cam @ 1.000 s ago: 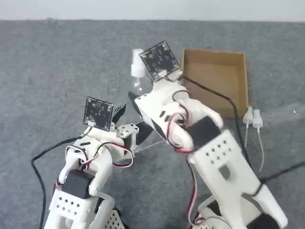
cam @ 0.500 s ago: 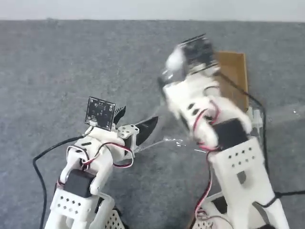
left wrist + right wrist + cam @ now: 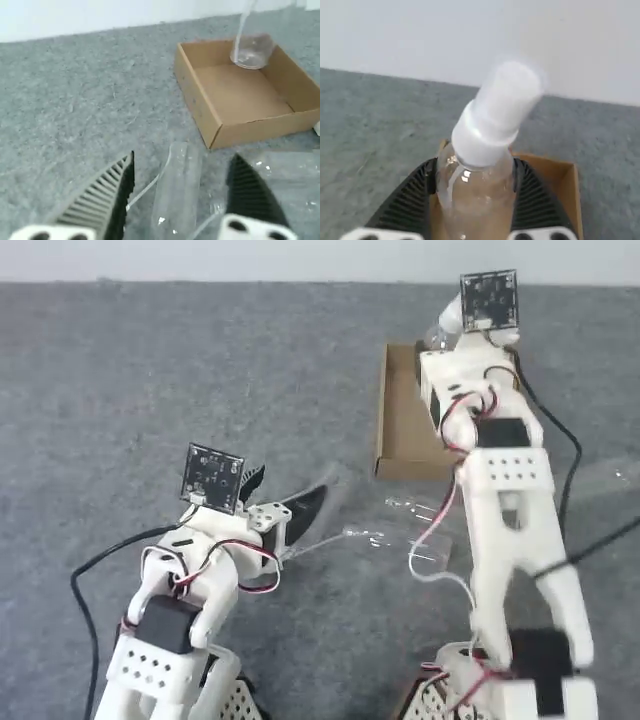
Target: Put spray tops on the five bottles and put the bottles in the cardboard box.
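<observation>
High view: the right gripper has swung from mid-surface to above the cardboard box. Left wrist view: the left gripper gapes over a lying clear bottle. Right wrist view: the right gripper clamps the capped bottle, seemingly ready to lower in.

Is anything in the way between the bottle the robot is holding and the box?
No, nothing visible is in the way. The right hand grips the bottle, which has its spray top on, and it hangs right over the cardboard box. The box floor under it looks bare.
</observation>
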`<state>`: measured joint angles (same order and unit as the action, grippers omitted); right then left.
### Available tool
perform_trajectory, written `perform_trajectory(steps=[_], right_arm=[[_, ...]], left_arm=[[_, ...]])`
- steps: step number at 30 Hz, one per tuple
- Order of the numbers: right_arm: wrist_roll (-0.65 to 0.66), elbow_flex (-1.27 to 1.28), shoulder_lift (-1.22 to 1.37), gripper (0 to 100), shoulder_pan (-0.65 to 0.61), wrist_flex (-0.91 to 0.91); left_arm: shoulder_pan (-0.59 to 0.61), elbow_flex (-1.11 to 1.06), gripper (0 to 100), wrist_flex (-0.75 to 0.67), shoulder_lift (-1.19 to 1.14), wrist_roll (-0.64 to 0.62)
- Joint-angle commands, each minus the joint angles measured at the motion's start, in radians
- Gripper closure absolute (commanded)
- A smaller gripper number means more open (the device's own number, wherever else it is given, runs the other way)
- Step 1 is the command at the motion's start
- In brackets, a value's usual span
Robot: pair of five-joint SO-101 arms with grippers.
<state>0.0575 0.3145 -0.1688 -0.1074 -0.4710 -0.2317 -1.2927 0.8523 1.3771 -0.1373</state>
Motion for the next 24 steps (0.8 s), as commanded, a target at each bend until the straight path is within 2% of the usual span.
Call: perform_trajectory(steps=[1,3,8,12,17,24], right_arm=[[0.006,-0.138,0.097,99.3,0.018,0.097],[0.006,-0.186,0.18,99.3,0.012,0.148],[0.005,-0.293,0.367,99.3,-0.004,0.197],[0.003,-0.353,0.467,99.3,-0.027,0.203],[-0.098,-0.453,0.565,99.3,-0.036,0.203],[-0.087,-0.534,0.665,99.3,-0.044,0.203]], left_arm=[[0.002,0.002,92,-0.068,0.017,0.005],[0.003,-0.031,100,-0.127,0.017,0.006],[0.003,-0.097,99,-0.226,0.017,0.006],[0.003,-0.097,99,-0.226,0.017,0.006],[0.003,-0.099,99,-0.224,0.017,0.006],[0.003,-0.099,99,-0.224,0.017,0.006]])
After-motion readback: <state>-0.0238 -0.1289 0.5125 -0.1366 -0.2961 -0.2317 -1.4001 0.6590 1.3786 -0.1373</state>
